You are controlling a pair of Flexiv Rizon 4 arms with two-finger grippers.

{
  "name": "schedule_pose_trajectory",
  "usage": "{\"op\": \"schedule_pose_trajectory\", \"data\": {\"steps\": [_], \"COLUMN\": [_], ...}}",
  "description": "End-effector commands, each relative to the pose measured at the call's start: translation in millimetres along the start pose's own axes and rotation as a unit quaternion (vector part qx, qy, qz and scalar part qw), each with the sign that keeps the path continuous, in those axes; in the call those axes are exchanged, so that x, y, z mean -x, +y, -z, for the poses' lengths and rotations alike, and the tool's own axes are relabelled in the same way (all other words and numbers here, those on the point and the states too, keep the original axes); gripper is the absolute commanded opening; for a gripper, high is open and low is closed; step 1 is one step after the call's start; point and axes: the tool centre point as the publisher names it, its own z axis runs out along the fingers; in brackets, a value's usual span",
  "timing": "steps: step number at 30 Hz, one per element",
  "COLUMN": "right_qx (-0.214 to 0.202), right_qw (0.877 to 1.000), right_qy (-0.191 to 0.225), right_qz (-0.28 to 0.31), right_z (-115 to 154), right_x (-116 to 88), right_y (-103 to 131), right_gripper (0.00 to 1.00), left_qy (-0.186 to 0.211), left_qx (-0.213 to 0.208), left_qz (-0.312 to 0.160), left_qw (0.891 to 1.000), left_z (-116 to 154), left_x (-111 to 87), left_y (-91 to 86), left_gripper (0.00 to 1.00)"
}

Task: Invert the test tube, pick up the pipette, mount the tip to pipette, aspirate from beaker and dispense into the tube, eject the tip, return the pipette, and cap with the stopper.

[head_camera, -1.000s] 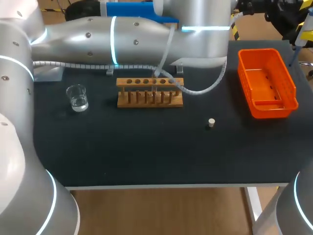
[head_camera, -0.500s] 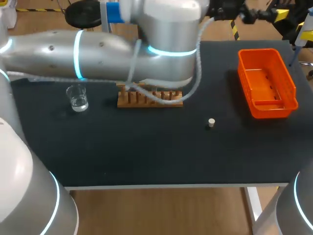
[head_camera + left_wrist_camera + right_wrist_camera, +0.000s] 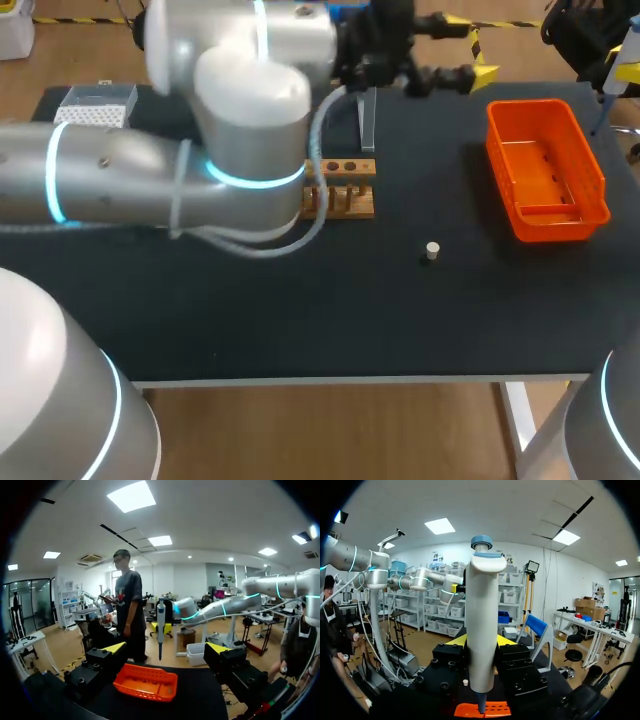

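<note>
While the left arm (image 3: 245,120) fills the head view's upper left, hiding half the wooden rack (image 3: 345,195), the stopper (image 3: 432,250) lies mid-frame and the orange basket (image 3: 598,175) sits at right. In the left wrist view, the left gripper (image 3: 166,649) gapes, holding nothing. In the right wrist view, the right gripper (image 3: 481,641) clamps the pipette (image 3: 481,615) upright.

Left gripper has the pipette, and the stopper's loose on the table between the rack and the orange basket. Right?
Not quite: the pipette is in the right gripper, shut on it in the right wrist view; the left gripper is open and empty in its own view. The stopper does lie on the table between the rack and the orange basket.
</note>
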Motion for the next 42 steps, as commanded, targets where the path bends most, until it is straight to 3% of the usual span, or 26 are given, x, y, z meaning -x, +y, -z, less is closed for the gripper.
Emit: {"op": "schedule_pose_trajectory", "data": {"steps": [1, 12, 28, 42], "right_qx": [-0.001, -0.001, -0.001, -0.001], "right_qw": [1.000, 1.000, 1.000, 1.000], "right_qy": [0.000, 0.000, 0.000, 0.000], "right_qz": [0.000, 0.000, 0.000, 0.000], "right_z": [0, 0, 0, 0], "right_x": [0, 0, 0, 0], "right_y": [1, 1, 1, 1], "right_gripper": [0.00, 0.00, 0.00, 0.00], "left_qy": [-0.001, -0.004, -0.007, -0.005], "left_qx": [-0.036, -0.058, -0.054, -0.053], "left_qz": [-0.006, 0.013, 0.006, 0.017], "left_qw": [0.999, 0.998, 0.999, 0.998], "left_z": [60, 96, 139, 142], "left_x": [-7.1, -3.9, 6.3, 9.1], "left_y": [16.5, 54.6, 67.1, 73.7], "left_gripper": [1.00, 1.00, 1.00, 1.00]}}
